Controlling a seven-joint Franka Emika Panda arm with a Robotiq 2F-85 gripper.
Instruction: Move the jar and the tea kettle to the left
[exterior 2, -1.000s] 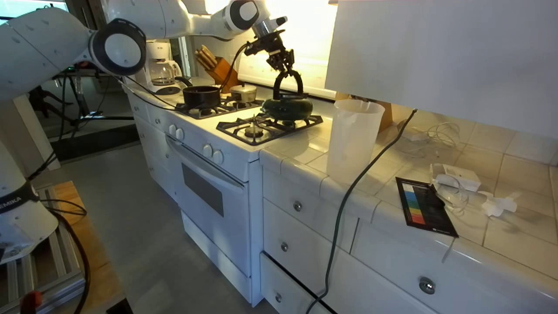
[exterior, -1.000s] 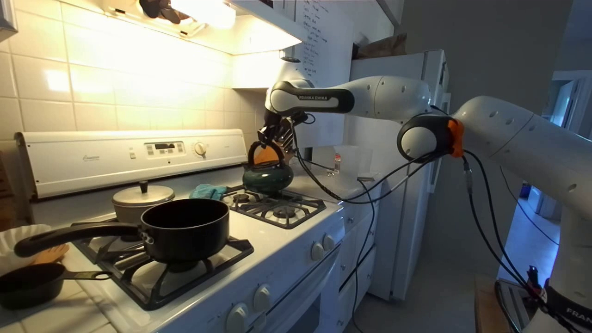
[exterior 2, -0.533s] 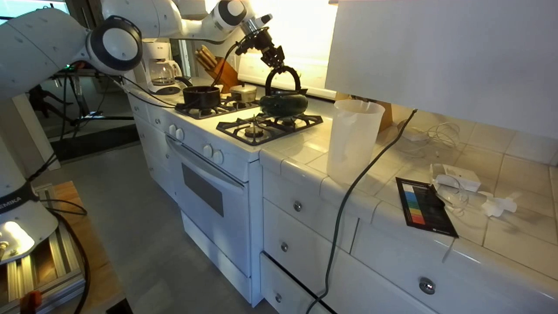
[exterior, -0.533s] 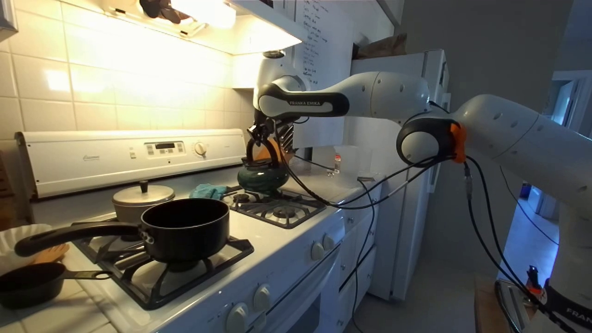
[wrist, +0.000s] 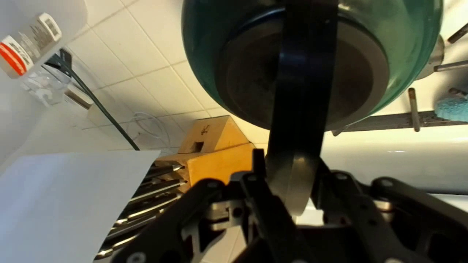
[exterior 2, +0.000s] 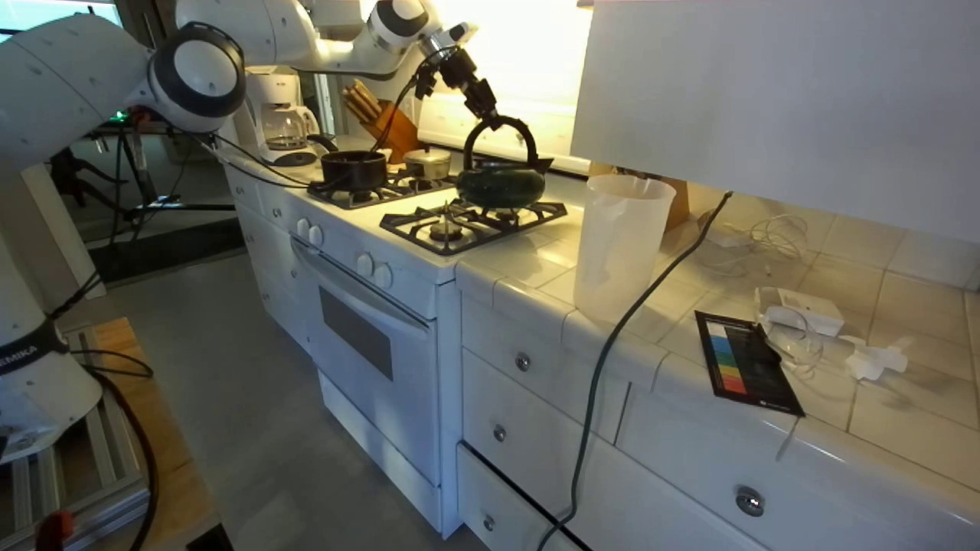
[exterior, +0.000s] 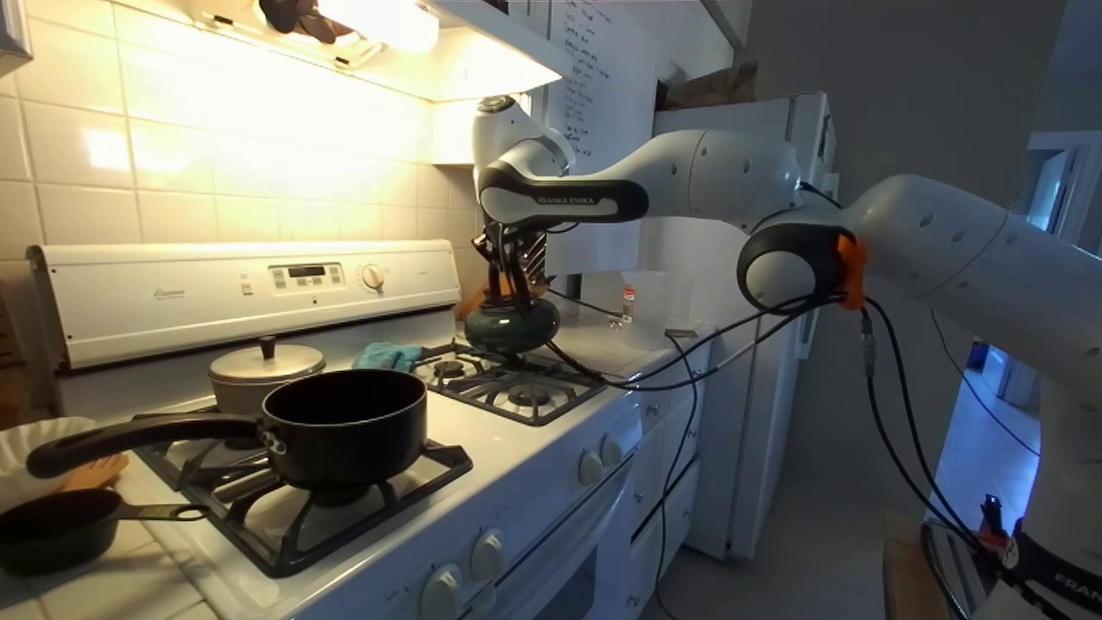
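Gripper [wrist: 290, 168] clamped on the arched handle [wrist: 307, 91]. Tea kettle [exterior: 512, 329] just turned under it; handle [exterior: 521, 286] shows narrower now in an exterior view. Kettle's over the back of the burner grate [exterior: 529, 395], contact we can't tell. For the task: we gained rotation, hardly any leftward travel, likely still mid-move. Jar: on the counter by the fridge.

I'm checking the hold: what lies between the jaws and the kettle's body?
The handle, gripped by the jaws in the wrist view and arching over the kettle in an exterior view.
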